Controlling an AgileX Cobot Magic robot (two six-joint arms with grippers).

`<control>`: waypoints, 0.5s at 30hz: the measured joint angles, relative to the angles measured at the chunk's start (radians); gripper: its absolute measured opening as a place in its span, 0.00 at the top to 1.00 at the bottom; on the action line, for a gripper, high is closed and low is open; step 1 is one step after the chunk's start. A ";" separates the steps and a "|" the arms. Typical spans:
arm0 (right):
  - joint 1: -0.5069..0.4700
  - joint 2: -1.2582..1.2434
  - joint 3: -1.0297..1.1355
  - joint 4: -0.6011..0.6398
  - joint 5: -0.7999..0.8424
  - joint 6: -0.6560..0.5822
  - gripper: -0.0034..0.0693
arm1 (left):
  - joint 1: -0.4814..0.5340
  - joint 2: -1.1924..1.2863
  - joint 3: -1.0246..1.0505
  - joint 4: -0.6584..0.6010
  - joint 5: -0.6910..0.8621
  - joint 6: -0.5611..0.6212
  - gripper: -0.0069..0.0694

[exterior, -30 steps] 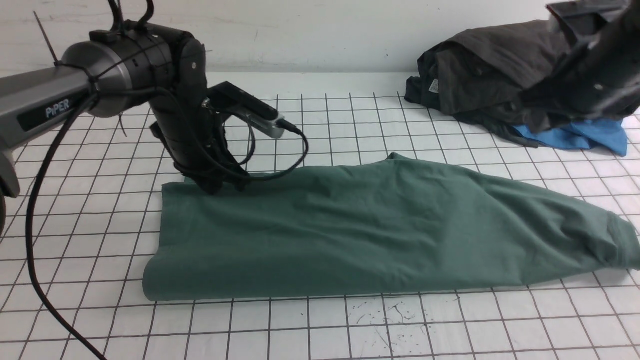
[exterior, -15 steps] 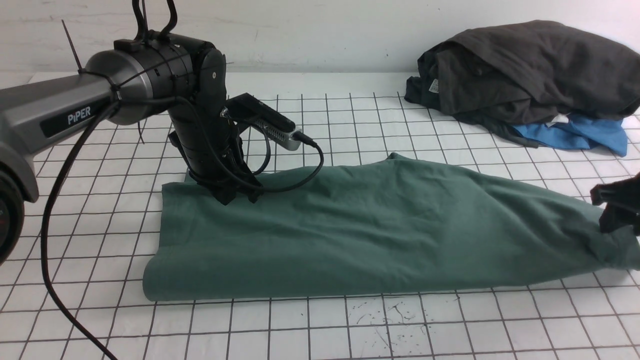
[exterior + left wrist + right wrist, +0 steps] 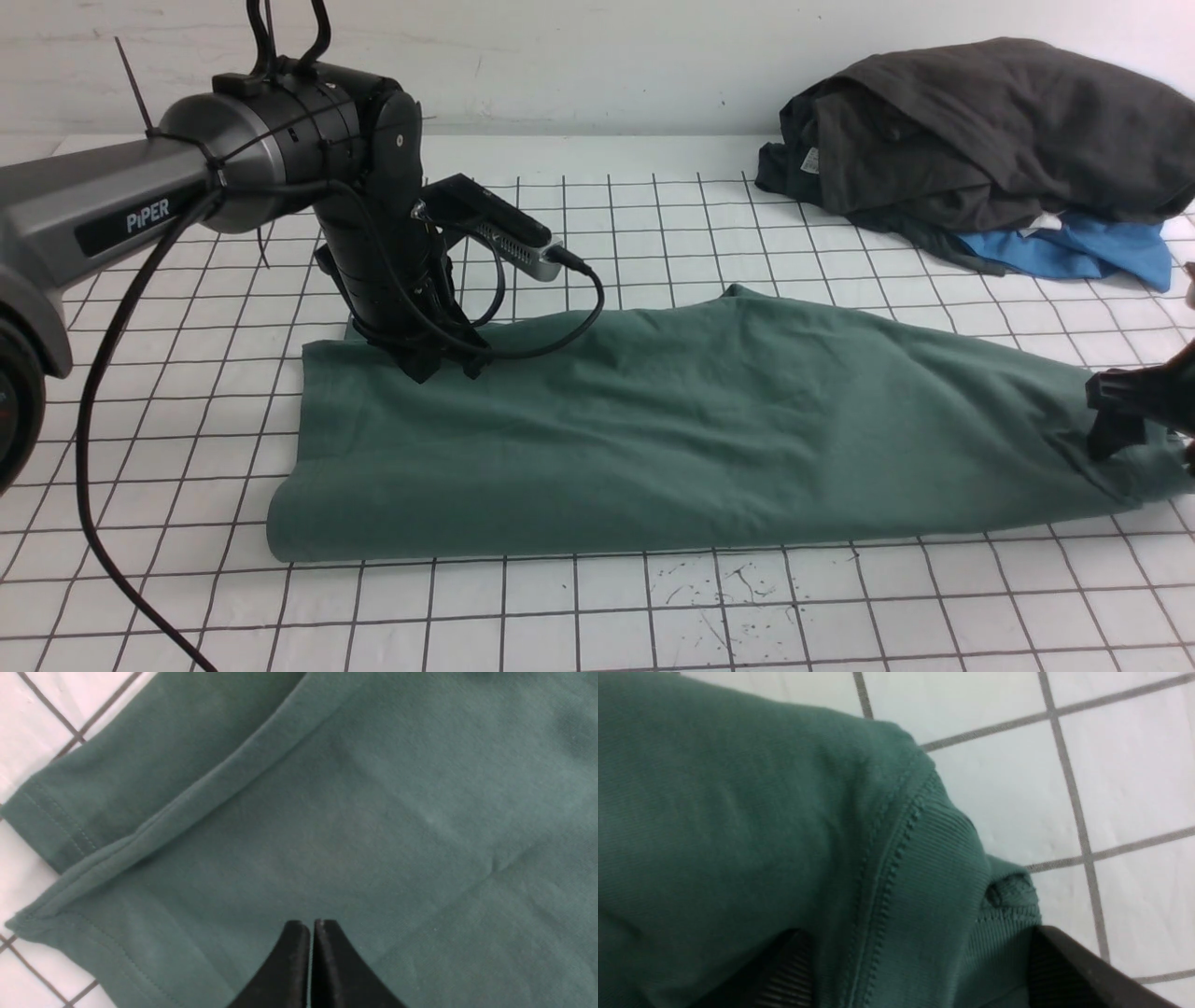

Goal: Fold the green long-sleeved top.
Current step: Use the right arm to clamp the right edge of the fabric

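Nearest the camera, the white table surface ruled with a dark grid [image 3: 597, 607] carries a patch of thin dark scribbles [image 3: 728, 583] just in front of the large muted dark-green long-sleeved top [image 3: 709, 439]. The top lies folded into a long band across the middle of the table, its blunt stitched hem end [image 3: 60, 826] at the left and its narrowing end reaching to the right edge of the front view, where it is cut off. At that end the right gripper [image 3: 920, 949] stands with its jaws wide apart, straddling the top's ribbed cuff [image 3: 934, 882]. The cloth bunches between the two fingers, which do not close on it. In the front view only part of this gripper shows, and the arm behind it is out of frame. At the top's far left corner the left gripper [image 3: 311, 926] points down onto the fabric, its black fingers pressed together tip to tip with no cloth seen between them. The arm's gripper hides part of the top's back edge from the front. A loose black cable [image 3: 84, 448] hangs from this grey arm, and its lower run leaves the picture. Far back on the right, well apart from the top, a crumpled dark charcoal-grey garment [image 3: 980, 131] is heaped over a bright blue garment [image 3: 1074, 252], of which only one edge shows. Behind them is the white wall [image 3: 597, 65].
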 joint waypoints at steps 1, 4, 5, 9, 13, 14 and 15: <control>0.000 0.000 0.000 0.000 -0.001 0.000 0.22 | 0.000 0.000 0.000 0.000 0.000 0.000 0.92; 0.000 0.001 0.000 0.001 -0.005 -0.007 0.43 | 0.000 0.000 0.000 0.000 0.000 0.000 0.92; 0.000 0.001 0.000 0.002 -0.005 -0.009 0.46 | 0.000 0.000 0.000 0.000 0.000 0.000 0.92; 0.000 -0.002 -0.002 0.001 -0.006 -0.036 0.82 | 0.000 0.000 0.000 0.000 0.000 0.010 0.92; 0.001 -0.038 -0.001 -0.015 0.004 -0.059 0.92 | 0.000 -0.007 0.000 0.007 0.001 0.019 0.92; 0.001 -0.062 -0.006 -0.033 0.021 -0.059 0.92 | 0.000 -0.020 0.000 0.014 0.002 0.020 0.92; 0.001 -0.070 -0.009 -0.040 0.024 -0.059 0.92 | 0.000 -0.023 0.000 0.017 0.002 0.020 0.92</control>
